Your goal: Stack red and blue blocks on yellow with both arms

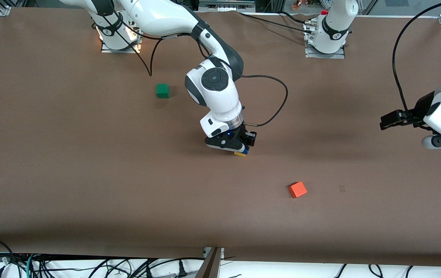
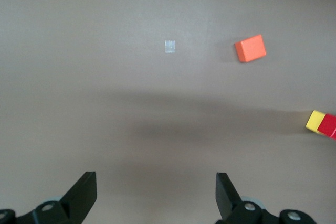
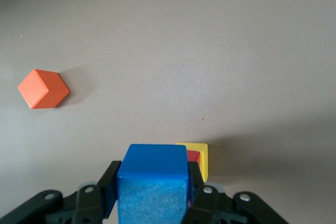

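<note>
Blue block (image 3: pixel 153 184) pinched in right tool (image 3: pixel 152 192) over red block (image 3: pixel 193 157); left tool (image 2: pixel 156 195) spread, waiting.

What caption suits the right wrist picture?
Right gripper holds blue block above red block on yellow cube.

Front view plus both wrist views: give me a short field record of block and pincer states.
stack: deep red matte cube on bright yellow matte cube
right pincer: shut on solid blue matte cube, over the stack
left pincer: open, empty, waiting over bare table
orange matte cube: loose, nearer the front camera than the stack
green matte cube: loose, farther from it
</note>
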Controlling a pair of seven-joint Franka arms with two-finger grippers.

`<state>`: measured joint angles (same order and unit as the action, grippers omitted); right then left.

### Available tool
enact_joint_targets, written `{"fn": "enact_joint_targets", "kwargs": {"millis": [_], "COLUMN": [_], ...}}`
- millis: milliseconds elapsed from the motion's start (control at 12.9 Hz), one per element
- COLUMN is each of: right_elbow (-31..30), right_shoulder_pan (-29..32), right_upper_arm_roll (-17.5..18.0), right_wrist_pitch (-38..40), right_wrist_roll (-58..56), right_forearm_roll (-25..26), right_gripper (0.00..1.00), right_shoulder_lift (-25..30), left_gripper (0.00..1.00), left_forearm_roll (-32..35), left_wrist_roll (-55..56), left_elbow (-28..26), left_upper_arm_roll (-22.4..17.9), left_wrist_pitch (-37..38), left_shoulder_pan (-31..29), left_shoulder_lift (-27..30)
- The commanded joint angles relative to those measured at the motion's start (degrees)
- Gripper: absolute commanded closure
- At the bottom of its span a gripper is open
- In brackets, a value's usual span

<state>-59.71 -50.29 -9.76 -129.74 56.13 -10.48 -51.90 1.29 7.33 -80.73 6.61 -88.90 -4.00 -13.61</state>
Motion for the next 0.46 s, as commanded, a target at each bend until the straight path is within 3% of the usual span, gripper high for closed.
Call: {"fn": "enact_joint_targets", "kwargs": {"millis": [0, 386], "right_elbow": [-0.3, -0.8], "right_shoulder_pan": [-0.6, -0.6], "right_upper_arm_roll": [-0.1, -0.1], "right_wrist_pitch": [-0.5, -0.2], "right_wrist_roll": [1.1, 3.6], "right_forearm_roll": [0.3, -1.0], "right_gripper": [0.55, 0.55], "right_shoulder_lift": [-0.2, -0.2], "left_gripper": [0.00, 0.00], "left_forearm_roll": [0.0, 0.1], "left_wrist_roll": [-2.7, -3.3], "left_elbow": [-3.3, -1.1], "left_upper_arm_roll": [0.3, 0.3], "left_wrist_pitch": [-1.5, -1.7], "left_shoulder_pan": [-0.9, -1.0], "left_shoulder_lift": [1.6, 0.0]}}
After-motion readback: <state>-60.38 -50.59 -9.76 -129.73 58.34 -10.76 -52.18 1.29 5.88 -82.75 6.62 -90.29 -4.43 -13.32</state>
